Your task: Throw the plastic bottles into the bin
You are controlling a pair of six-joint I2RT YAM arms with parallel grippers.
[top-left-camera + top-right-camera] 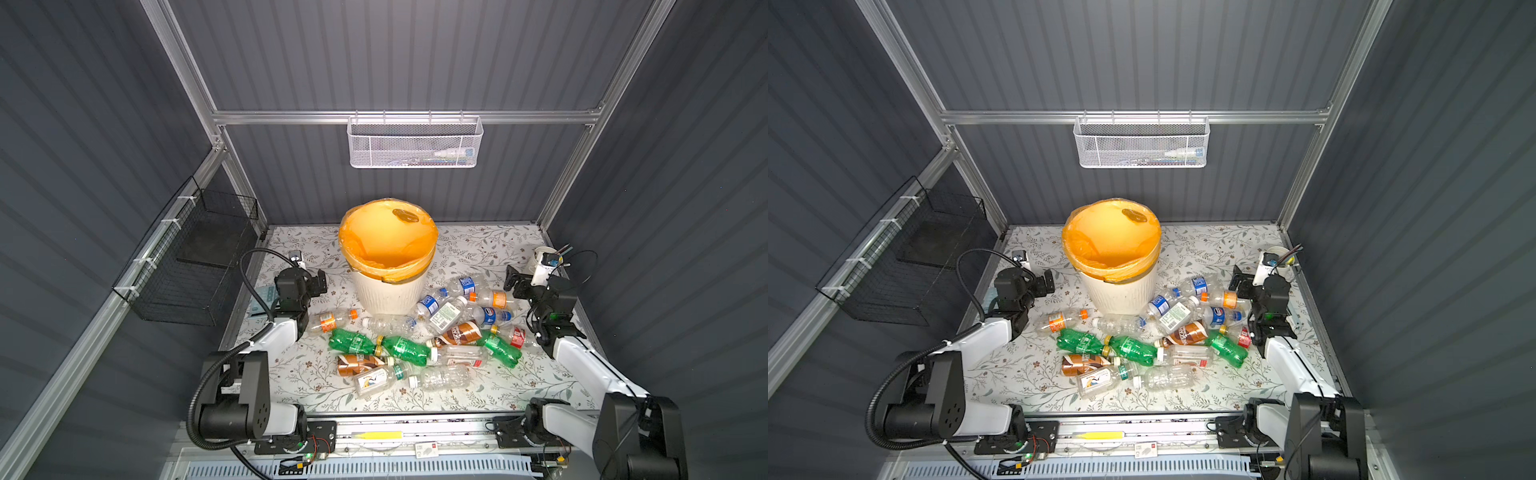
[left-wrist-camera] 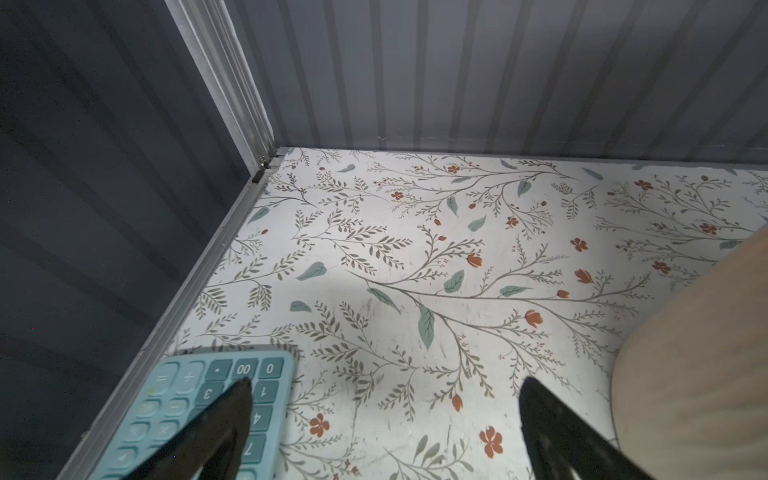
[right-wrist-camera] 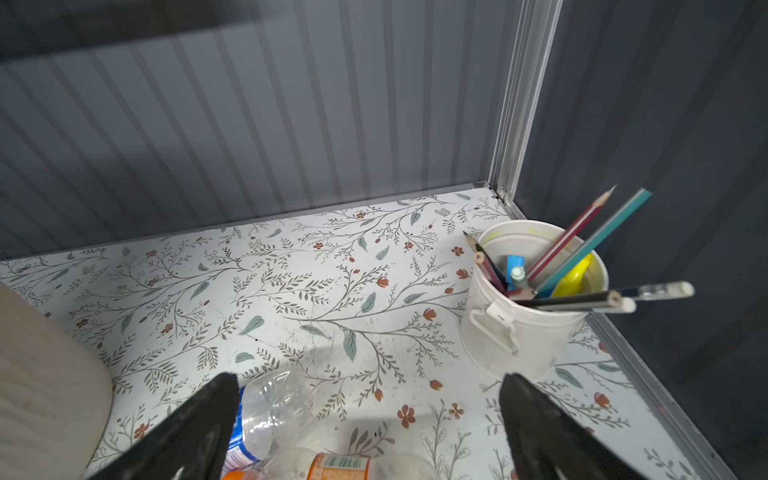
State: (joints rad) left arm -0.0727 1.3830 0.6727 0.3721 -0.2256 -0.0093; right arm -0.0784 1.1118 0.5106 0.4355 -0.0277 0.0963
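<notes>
1. In both top views: the round cream-white ribbed plastic bin [image 1: 388, 296], orange-bagged, stands upright mid-table. Small clear, green and brown plastic bottles [image 1: 405, 349] lie heaped before it.
2. Left wrist: black left gripper [image 2: 384, 386] spread wide, empty; teal calculator [image 2: 174, 407] beneath one finger.
3. Right wrist: black right gripper [image 3: 370, 382] spread wide, empty, above a clear blue-labelled bottle [image 3: 270, 411]; white pencil cup [image 3: 519, 332] nearby.

Floral tabletop [image 1: 478, 245] is pretty crowded: cream bin [image 1: 388, 293] at the back middle, plastic bottles [image 1: 405, 348] lying heaped in front, teal calculator [image 2: 174, 390] by the left edge, pencil cup [image 3: 507, 336] in the far-right corner.
</notes>
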